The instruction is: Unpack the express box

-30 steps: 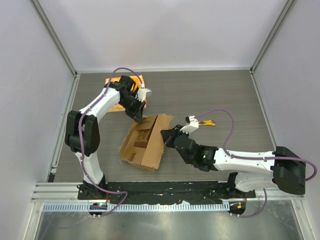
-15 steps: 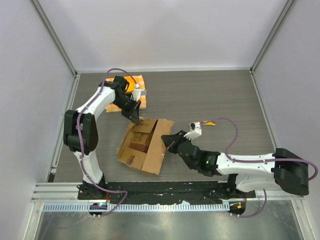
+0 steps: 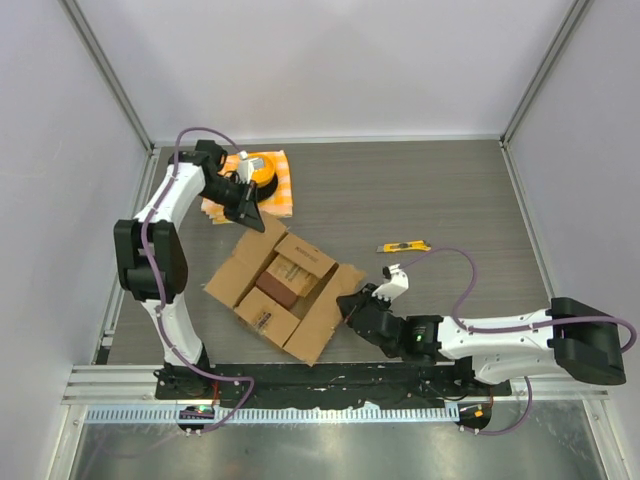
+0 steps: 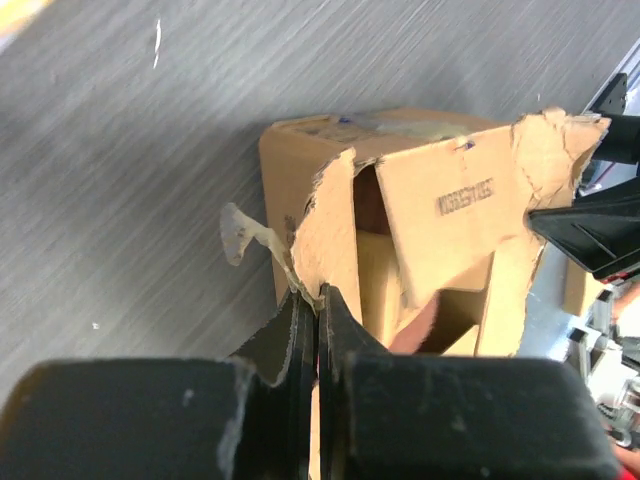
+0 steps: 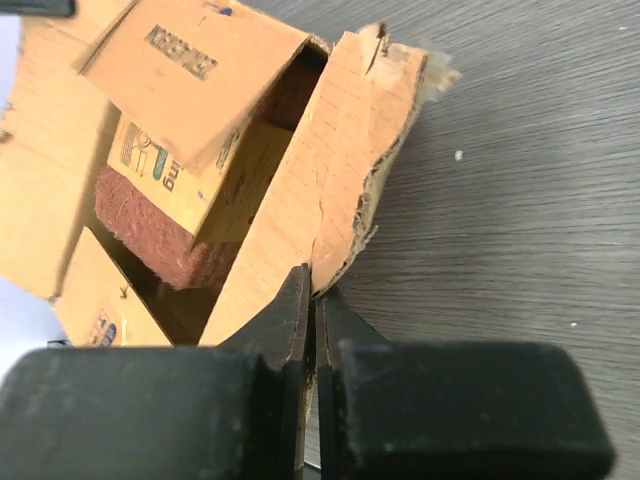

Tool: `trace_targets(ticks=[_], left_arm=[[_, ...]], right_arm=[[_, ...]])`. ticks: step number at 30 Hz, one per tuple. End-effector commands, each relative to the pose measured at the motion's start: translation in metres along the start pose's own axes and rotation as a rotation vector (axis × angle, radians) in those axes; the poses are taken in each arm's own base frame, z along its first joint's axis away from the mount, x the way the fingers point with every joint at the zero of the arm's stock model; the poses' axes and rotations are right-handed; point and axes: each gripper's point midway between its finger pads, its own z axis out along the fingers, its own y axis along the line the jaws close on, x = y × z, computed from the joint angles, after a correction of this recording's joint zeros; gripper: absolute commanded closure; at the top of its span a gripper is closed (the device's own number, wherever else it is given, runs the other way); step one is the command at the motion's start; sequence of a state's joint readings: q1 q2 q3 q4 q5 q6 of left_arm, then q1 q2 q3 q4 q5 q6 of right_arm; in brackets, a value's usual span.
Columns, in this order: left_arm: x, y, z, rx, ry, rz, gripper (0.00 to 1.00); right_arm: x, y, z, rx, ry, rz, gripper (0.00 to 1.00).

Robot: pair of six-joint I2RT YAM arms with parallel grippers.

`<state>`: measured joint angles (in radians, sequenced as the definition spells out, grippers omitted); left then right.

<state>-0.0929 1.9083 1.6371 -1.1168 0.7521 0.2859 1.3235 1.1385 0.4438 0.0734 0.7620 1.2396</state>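
The express box [image 3: 262, 318] lies mid-table with its flaps spread wide. Inside it show a dark reddish-brown block [image 3: 272, 285] and a printed carton [image 3: 297, 270]. My left gripper [image 3: 251, 216] is shut on the torn edge of the far-left flap [image 3: 240, 262]; the left wrist view shows its jaws [image 4: 316, 296] pinching that cardboard edge [image 4: 325, 225]. My right gripper [image 3: 351, 304] is shut on the near-right flap [image 3: 325, 318]; the right wrist view shows its jaws [image 5: 313, 292] clamped on the ragged flap [image 5: 335, 170], with the reddish block [image 5: 140, 228] beyond.
An orange round object [image 3: 264, 166] sits on an orange checked cloth [image 3: 283, 196] at the back left, just behind the left gripper. A yellow box cutter [image 3: 405, 246] lies to the right of the box. Enclosure walls stand on three sides.
Both grippers have pulled their flaps apart, left going back-left, right toward the near edge. The box has opened wide, settled flatter and slid a little left, showing its contents.
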Motion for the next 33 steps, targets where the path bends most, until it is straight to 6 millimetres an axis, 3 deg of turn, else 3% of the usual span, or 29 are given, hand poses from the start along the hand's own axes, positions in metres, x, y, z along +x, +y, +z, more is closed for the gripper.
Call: trace_targets(ticks=[1, 5, 6, 8, 10, 15, 19, 22, 23, 24, 25, 26, 27, 28, 29, 30, 32, 33], left_arm=[[-0.04, 0.091, -0.026, -0.309, -0.138, 0.101, 1.0], [-0.038, 0.065, -0.023, -0.215, -0.133, 0.095, 1.0], [-0.036, 0.051, -0.017, -0.171, -0.119, 0.12, 1.0], [-0.03, 0.033, -0.01, -0.117, -0.096, 0.129, 1.0], [-0.027, 0.013, 0.0, -0.048, -0.077, 0.151, 1.0], [-0.019, -0.01, 0.015, 0.05, -0.011, 0.142, 1.0], [-0.017, -0.02, 0.018, 0.102, -0.001, 0.127, 1.0], [-0.021, -0.032, 0.02, 0.101, 0.009, 0.167, 1.0], [-0.019, -0.035, 0.022, 0.089, 0.018, 0.172, 1.0], [-0.02, -0.038, 0.022, 0.075, 0.013, 0.159, 1.0], [-0.028, -0.04, 0.018, 0.047, -0.024, 0.179, 1.0], [-0.03, -0.043, 0.017, 0.035, -0.038, 0.175, 1.0], [-0.029, -0.046, 0.018, 0.039, -0.048, 0.118, 1.0], [-0.038, -0.05, 0.014, 0.033, -0.097, 0.132, 1.0], [-0.039, -0.052, 0.014, 0.039, -0.113, 0.121, 1.0], [-0.034, -0.054, 0.018, 0.054, -0.117, 0.066, 1.0], [-0.041, -0.059, 0.015, 0.066, -0.17, 0.066, 1.0], [-0.041, -0.064, 0.014, 0.09, -0.182, 0.056, 1.0]], right_arm=[[0.032, -0.109, -0.025, 0.279, 0.132, -0.351, 0.99], [0.03, -0.108, -0.025, 0.281, 0.12, -0.357, 0.99], [0.028, -0.106, -0.025, 0.281, 0.109, -0.36, 0.95], [0.022, -0.098, -0.025, 0.276, 0.093, -0.384, 0.79], [0.014, -0.096, -0.027, 0.289, 0.083, -0.41, 0.48], [-0.022, -0.07, -0.043, 0.277, 0.032, -0.456, 0.2], [-0.068, -0.047, -0.067, 0.238, -0.031, -0.474, 0.16], [-0.111, -0.008, -0.084, 0.159, -0.119, -0.528, 0.22], [-0.137, 0.019, -0.095, 0.117, -0.166, -0.508, 0.25], [-0.156, 0.03, -0.101, 0.123, -0.216, -0.521, 0.28], [-0.17, 0.044, -0.105, 0.115, -0.24, -0.573, 0.3], [-0.184, 0.07, -0.107, 0.1, -0.262, -0.571, 0.31], [-0.189, 0.081, -0.104, 0.103, -0.267, -0.581, 0.31], [-0.188, 0.096, -0.095, 0.094, -0.259, -0.607, 0.32], [-0.178, 0.116, -0.079, 0.085, -0.224, -0.624, 0.34], [-0.167, 0.124, -0.065, 0.082, -0.187, -0.633, 0.39], [-0.141, 0.143, -0.04, 0.03, -0.088, -0.58, 0.45], [-0.113, 0.142, -0.017, 0.049, -0.031, -0.608, 0.48]])
